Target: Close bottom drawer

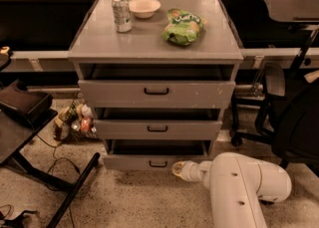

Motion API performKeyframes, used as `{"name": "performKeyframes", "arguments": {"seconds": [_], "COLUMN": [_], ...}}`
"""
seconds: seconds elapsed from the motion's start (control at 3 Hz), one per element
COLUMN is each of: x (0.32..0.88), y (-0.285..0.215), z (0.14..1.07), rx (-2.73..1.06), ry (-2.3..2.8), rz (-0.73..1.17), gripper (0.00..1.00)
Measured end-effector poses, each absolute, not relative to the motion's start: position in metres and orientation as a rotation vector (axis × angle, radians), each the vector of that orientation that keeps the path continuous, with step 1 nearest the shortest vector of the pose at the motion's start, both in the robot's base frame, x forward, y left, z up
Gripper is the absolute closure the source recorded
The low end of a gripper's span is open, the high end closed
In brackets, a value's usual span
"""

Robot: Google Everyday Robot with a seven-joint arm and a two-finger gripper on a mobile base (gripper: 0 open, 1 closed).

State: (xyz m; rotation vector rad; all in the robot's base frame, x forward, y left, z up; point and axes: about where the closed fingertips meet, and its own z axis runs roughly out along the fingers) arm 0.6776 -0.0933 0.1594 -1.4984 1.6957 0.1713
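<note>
The grey cabinet has three drawers, all pulled out a little. The bottom drawer is the lowest one, a short grey front with a small black loop handle, still open with a dark gap above it. My gripper is at the end of the white arm, low near the floor, touching the right part of the bottom drawer's front. The middle drawer and the top drawer sit above it.
On the cabinet top stand a can, a white bowl and a green chip bag. A black office chair is at the right. A black stand and bottles are at the left on the speckled floor.
</note>
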Motion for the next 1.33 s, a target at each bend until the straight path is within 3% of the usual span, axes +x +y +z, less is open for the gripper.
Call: {"name": "performKeyframes", "arguments": {"seconds": [0.33,1.33], "x": [0.714,0.741], "y": [-0.092,-0.092], "z": [0.173,0.186], "rx": [-1.491,-1.483], "ry": [1.641,1.597], "rz": [0.144,0.116], "gripper": [1.0,1.0]}}
